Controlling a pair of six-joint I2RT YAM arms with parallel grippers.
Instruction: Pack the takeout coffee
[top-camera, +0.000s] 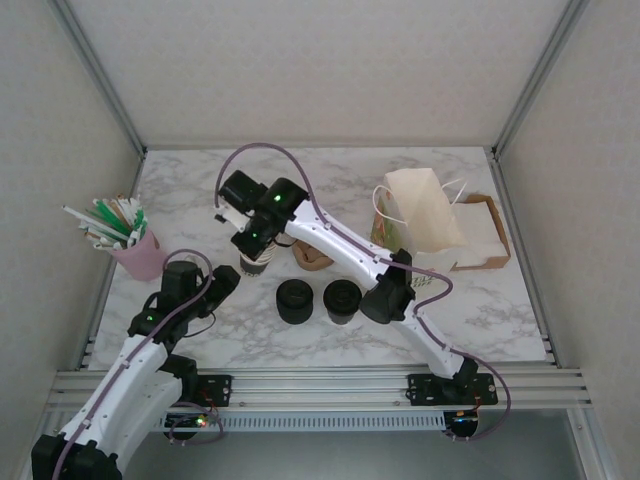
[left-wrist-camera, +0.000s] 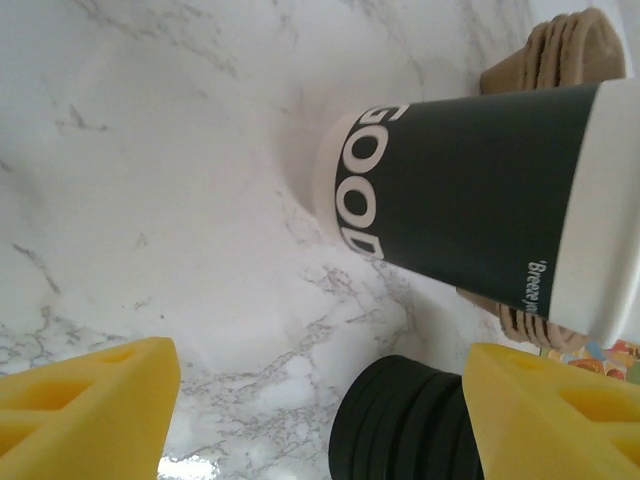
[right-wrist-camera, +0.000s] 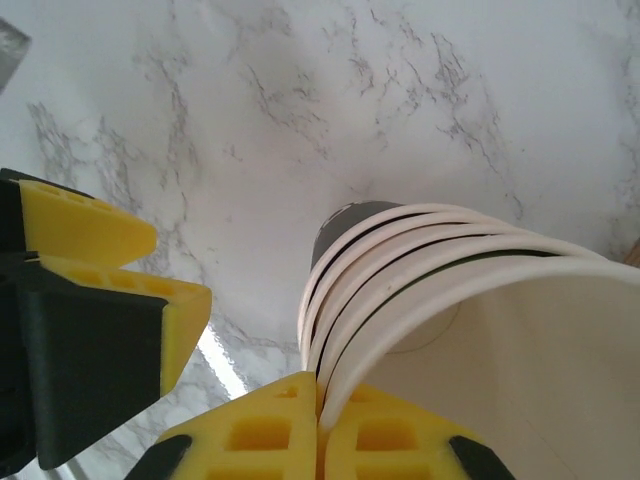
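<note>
Right tool (right-wrist-camera: 319, 400): fingers closed together on the rim of the top cup (right-wrist-camera: 520, 390), cream wall pinched between the pads. The cup is nested in the cup stack (left-wrist-camera: 470, 190), which stands upright on the tabletop (top-camera: 500, 310). Left tool (left-wrist-camera: 320, 385): wide open, holding nothing. It is level with the stack's dark wall, with the stack ahead of the fingers rather than between them. Step in hand, as I read it: pulling one cup free of the nest. To do it well, the left tool should advance until the dark wall sits between its pads, then close low on the stack, firmly enough to pin it but not dent the paper. The right tool should then draw straight up along the stack's axis. A sideways pull would tip the stack or drag a second cup with it. Keep the rim pinch light, since the lip looks easy to crease. Mind the lids (left-wrist-camera: 400, 420) just beside the left tool's path. Coffee (top-camera: 343, 300): on the tabletop just right of the lids, near the front, apart from both tools, with the bag (top-camera: 420, 205) beyond it to the right. It appears upright, long axis vertical, black lid facing up and base down, so it should go into the bag in that attitude.
</note>
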